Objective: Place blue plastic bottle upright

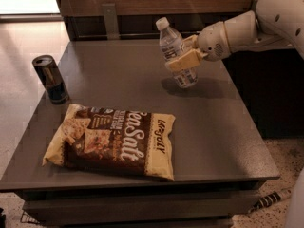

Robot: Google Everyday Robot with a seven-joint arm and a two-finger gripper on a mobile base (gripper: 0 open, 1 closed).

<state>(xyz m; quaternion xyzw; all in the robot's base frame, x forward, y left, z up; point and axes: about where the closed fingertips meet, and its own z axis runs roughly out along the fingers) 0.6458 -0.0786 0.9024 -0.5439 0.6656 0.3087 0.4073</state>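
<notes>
The blue plastic bottle (174, 51) is a small clear bottle with a white cap and pale label. It stands nearly upright, leaning slightly left, with its base at or just above the far right part of the dark table (142, 89). My gripper (186, 57) reaches in from the right and is shut on the bottle's middle, its tan fingers (183, 61) wrapped across the body.
A dark slim drink can (50, 79) stands at the table's left edge. A large brown and cream snack bag (113, 140) lies flat across the front. A wooden wall and dark cabinet stand behind the table. My white arm (256, 23) spans the upper right.
</notes>
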